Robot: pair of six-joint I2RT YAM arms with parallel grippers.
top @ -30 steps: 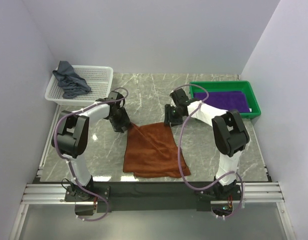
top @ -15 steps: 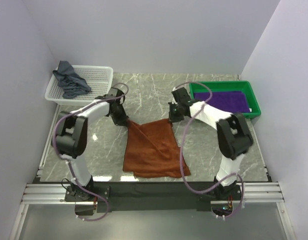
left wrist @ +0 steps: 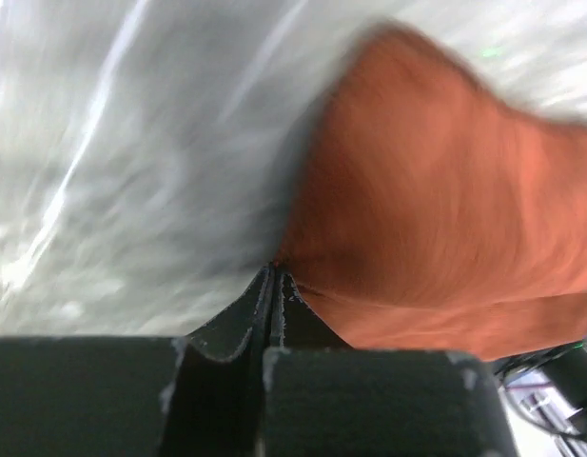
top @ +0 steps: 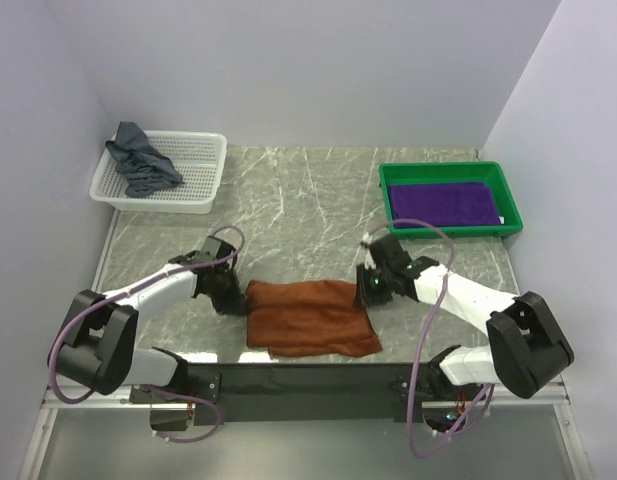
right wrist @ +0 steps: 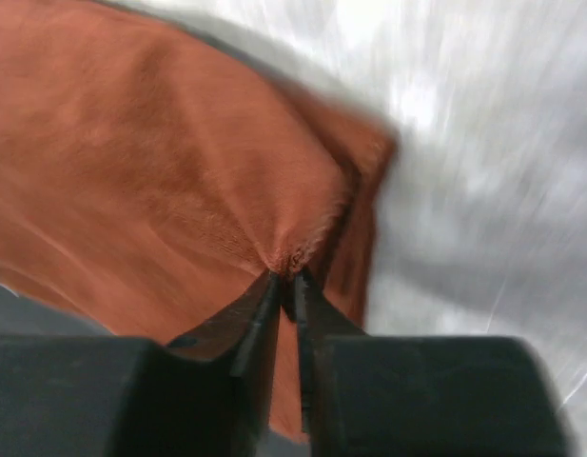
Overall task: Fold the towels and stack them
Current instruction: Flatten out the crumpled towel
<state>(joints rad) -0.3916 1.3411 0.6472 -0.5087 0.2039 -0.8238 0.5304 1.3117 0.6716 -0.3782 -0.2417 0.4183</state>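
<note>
A rust-brown towel [top: 308, 316] lies with its far third folded over near the table's front edge. My left gripper [top: 235, 296] is shut on its far left corner, seen as orange cloth at the fingertips in the left wrist view [left wrist: 276, 269]. My right gripper [top: 369, 291] is shut on its far right corner, pinched in the right wrist view [right wrist: 285, 271]. A purple towel [top: 443, 203] lies flat in the green tray [top: 450, 170]. A grey-blue towel [top: 140, 160] is bunched in the white basket [top: 193, 175].
The basket stands at the back left and the green tray at the back right. The marble table [top: 298, 200] ends at a black strip in front. Grey walls enclose the sides and back.
Both grippers have pulled the towel's far edge toward the front, folding about the far third over the middle. Both arms have swung low and forward.
</note>
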